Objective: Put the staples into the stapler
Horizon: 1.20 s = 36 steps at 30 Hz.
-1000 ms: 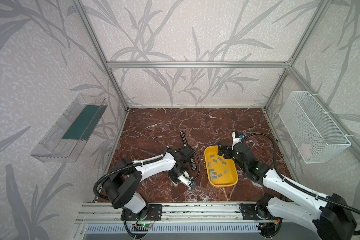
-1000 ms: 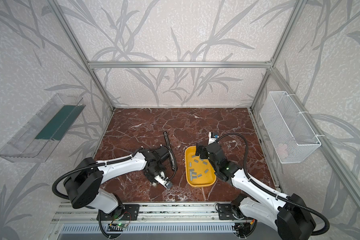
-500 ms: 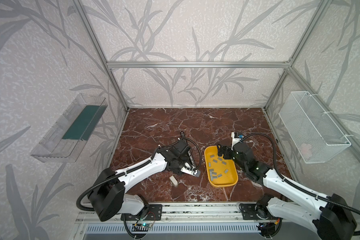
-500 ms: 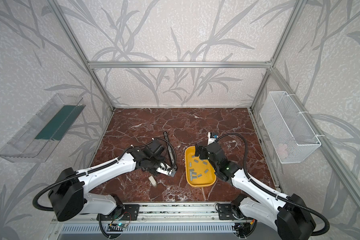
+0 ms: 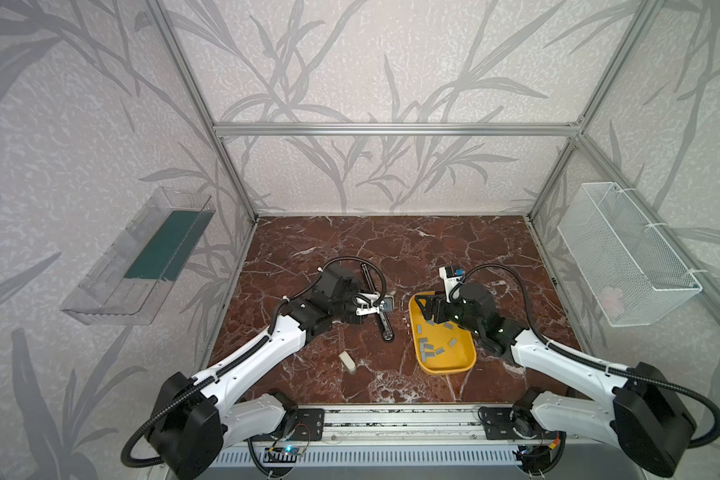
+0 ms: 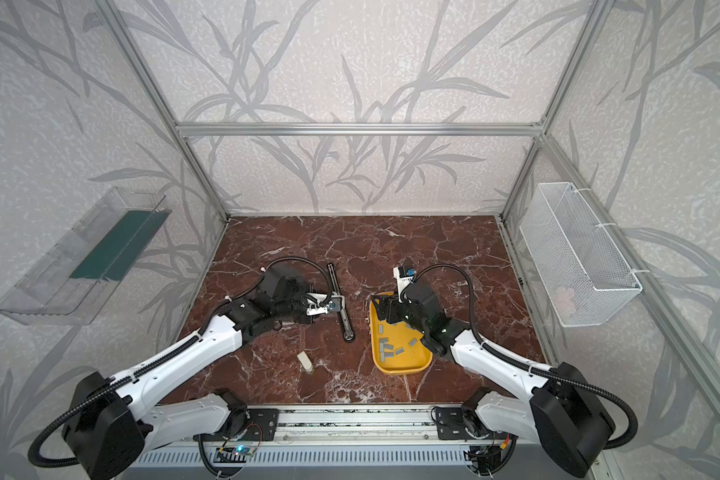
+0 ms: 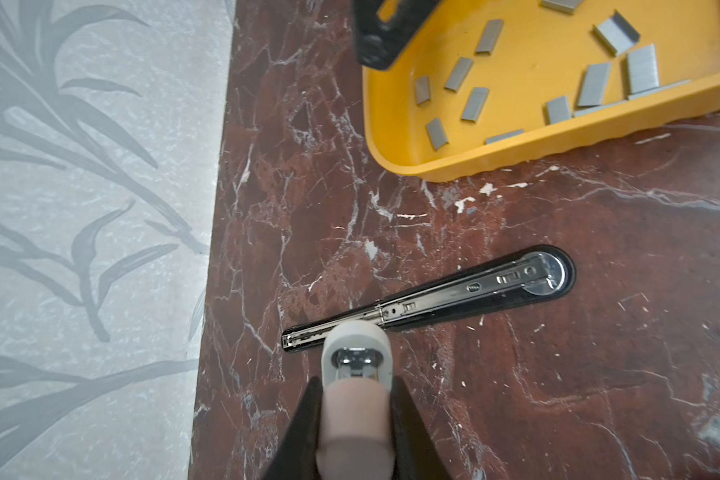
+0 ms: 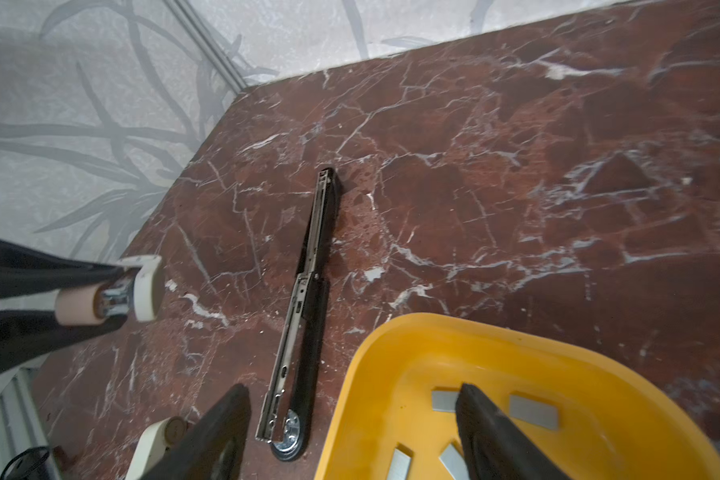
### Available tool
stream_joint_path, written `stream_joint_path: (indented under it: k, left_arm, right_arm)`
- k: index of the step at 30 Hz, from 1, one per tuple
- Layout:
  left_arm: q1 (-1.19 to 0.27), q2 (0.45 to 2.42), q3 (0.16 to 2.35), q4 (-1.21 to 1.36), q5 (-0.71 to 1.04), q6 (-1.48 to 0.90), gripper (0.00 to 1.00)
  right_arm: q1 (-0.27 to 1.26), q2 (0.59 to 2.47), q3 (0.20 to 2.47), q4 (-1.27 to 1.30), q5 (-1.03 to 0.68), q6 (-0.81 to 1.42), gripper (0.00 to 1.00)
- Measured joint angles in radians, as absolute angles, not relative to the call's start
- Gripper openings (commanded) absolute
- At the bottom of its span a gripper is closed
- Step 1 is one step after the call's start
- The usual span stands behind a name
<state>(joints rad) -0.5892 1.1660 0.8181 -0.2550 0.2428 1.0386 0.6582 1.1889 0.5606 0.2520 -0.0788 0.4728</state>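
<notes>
My left gripper (image 7: 356,386) is shut on a small beige and white stapler (image 7: 356,353), which I see end-on, held well above the marble floor. In both top views the left gripper (image 5: 368,305) (image 6: 323,305) hovers over the middle of a long black stapler (image 5: 385,330) (image 7: 454,291) lying opened flat. Several grey staples (image 5: 427,347) (image 7: 474,104) (image 8: 533,411) lie loose in a yellow tray (image 5: 445,368) (image 8: 391,345). My right gripper (image 8: 358,432) (image 5: 431,309) is open over the tray's far left corner. One of its fingers is outside the rim, the other over the staples.
A second small beige stapler (image 5: 347,361) (image 6: 305,361) lies on the floor near the front. A white camera mount with a blue mark (image 5: 449,274) sits on my right gripper. A wire basket (image 5: 624,257) hangs on the right wall, a clear shelf (image 5: 142,262) on the left.
My left gripper has carried its small stapler from the front of the floor back over the black stapler. The right gripper's jaws have narrowed a little; that arm has moved to the left.
</notes>
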Motion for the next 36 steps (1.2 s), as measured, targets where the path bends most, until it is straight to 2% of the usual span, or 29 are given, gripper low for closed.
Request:
stream_joint_path:
  k: [11, 18, 25, 36]
  left_arm:
    - [-0.590, 1.208, 0.815, -0.236, 0.347, 0.971, 0.00]
    - [-0.596, 1.208, 0.815, -0.241, 0.408, 0.965, 0.00]
    - [-0.604, 1.207, 0.818, -0.266, 0.449, 0.966, 0.00]
    - [-0.612, 1.207, 0.818, -0.299, 0.450, 0.961, 0.00]
  right_arm:
    - [0.694, 1.323, 0.574, 0.466, -0.315, 0.527, 0.73]
    - [0.706, 1.387, 0.577, 0.530, -0.390, 0.570, 0.66]
    - [0.716, 1.409, 0.588, 0.541, -0.421, 0.590, 0.65]
    - [0.721, 1.479, 0.635, 0.543, -0.437, 0.603, 0.45]
